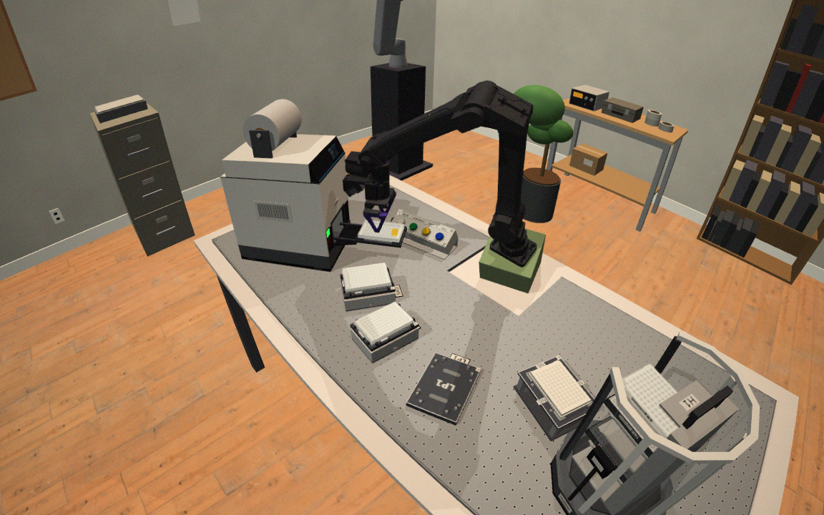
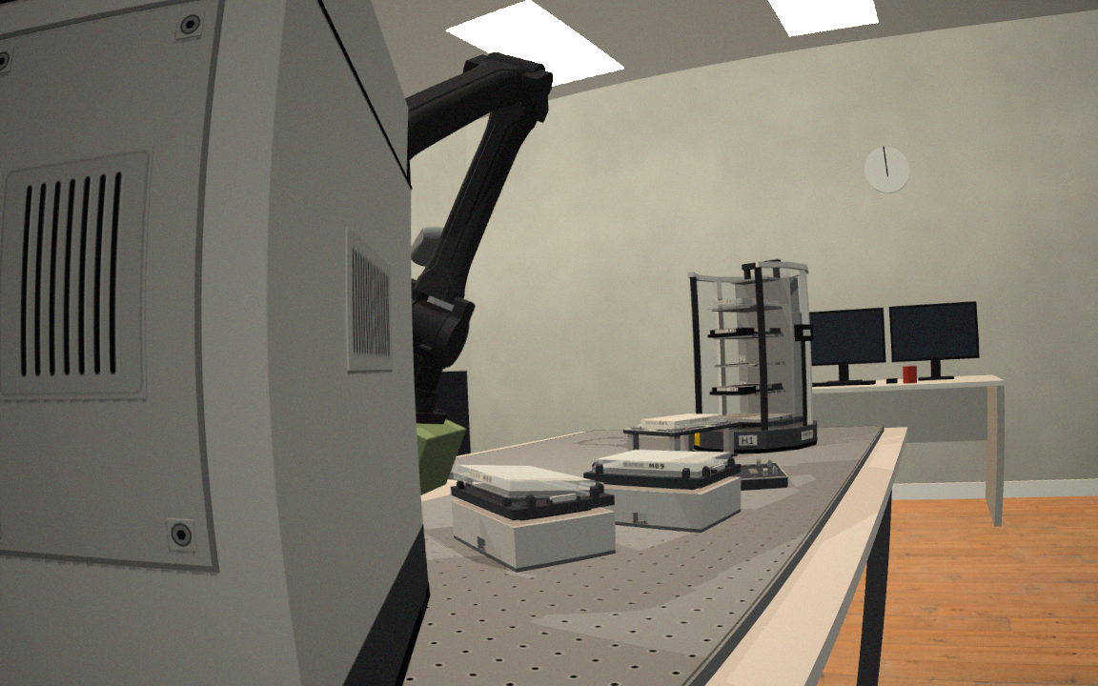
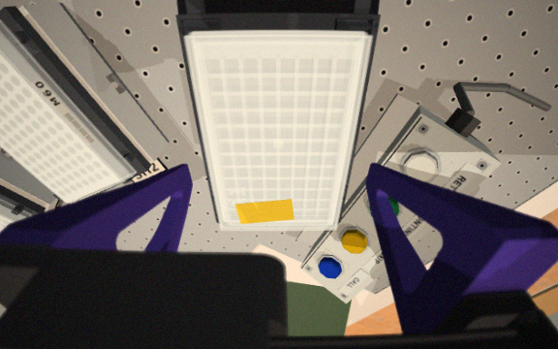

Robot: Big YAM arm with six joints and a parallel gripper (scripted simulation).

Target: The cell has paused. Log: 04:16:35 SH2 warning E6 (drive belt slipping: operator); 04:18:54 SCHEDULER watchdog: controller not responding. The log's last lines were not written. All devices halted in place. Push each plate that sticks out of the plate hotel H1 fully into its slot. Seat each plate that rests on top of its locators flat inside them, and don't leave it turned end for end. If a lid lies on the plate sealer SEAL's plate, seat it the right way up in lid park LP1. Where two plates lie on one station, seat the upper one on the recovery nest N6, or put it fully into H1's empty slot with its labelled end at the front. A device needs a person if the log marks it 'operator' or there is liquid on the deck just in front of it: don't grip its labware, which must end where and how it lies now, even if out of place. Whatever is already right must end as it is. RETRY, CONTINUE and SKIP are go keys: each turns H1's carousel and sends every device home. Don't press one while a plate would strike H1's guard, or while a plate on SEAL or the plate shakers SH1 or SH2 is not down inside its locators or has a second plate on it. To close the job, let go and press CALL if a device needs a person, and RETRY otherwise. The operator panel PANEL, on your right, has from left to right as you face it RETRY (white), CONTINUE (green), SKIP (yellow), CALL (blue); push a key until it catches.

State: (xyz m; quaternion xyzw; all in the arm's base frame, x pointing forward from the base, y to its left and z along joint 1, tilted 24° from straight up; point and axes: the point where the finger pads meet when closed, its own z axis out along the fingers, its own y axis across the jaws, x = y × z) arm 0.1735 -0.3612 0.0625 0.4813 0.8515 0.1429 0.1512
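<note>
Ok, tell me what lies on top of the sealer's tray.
A pale gridded cover with a yellow patch lies on the sealer tray, between the open fingers. It looks like a lid; whatever sits beneath it is covered.

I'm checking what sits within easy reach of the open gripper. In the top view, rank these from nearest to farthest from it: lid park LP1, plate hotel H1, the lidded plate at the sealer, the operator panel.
1. Lidded plate, directly beneath the open gripper.
2. Operator panel, just beside that plate.
3. Lid park LP1, mid-table.
4. Plate hotel H1, at the table's far end.
</note>
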